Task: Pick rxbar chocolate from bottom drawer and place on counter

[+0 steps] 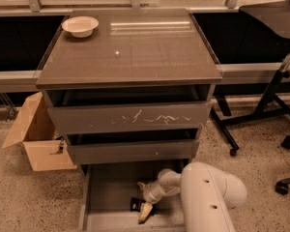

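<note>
The bottom drawer (pixel 111 192) is pulled open at the foot of the cabinet. The rxbar chocolate (pixel 136 204), a small black wrapper, lies on the drawer floor near the front. My gripper (pixel 145 210) reaches down into the drawer from the right and sits right at the bar's right end, partly covering it. I cannot tell whether it touches the bar. The white arm (pixel 208 197) fills the lower right. The counter (pixel 135 47) is the glossy brown top of the cabinet.
A white bowl (pixel 80 25) stands at the counter's back left corner. The scratched top drawer (pixel 130 117) and middle drawer (pixel 130 151) stick out slightly above the bottom one. A cardboard box (pixel 36 134) sits on the floor at left; chair legs (pixel 261 115) at right.
</note>
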